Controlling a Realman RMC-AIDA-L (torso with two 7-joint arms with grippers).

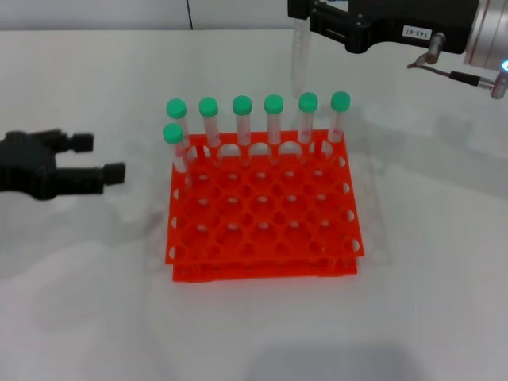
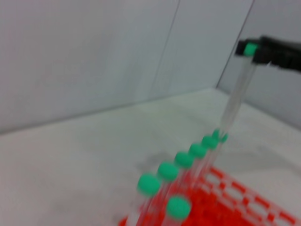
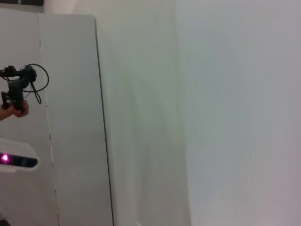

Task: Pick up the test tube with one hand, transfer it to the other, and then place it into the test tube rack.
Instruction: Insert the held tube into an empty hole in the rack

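**End effector on the right holding a tube above the rack**

End effector on the left, the all-black one, is lying low over the white worktop at the left edge of the head view, well apart from the rack, with its two fingers spread and nothing between them.

Moving rightward, the orange test tube rack is sitting on the worktop near the middle. Seven green-capped tubes are standing upright in it: six are filling the far row, and one more is standing in the next row at the rack's left side. The rest of the holes are showing open.

Farther right and higher, the right end effector, black with a small white label on a silver-grey wrist, is reaching in from the top right corner. It is gripping the test tube by its top, and the left wrist view is showing the green cap pinched in the black fingers. The tube is hanging tip-down, near vertical, above and behind the far row, its tip clear of the standing caps.
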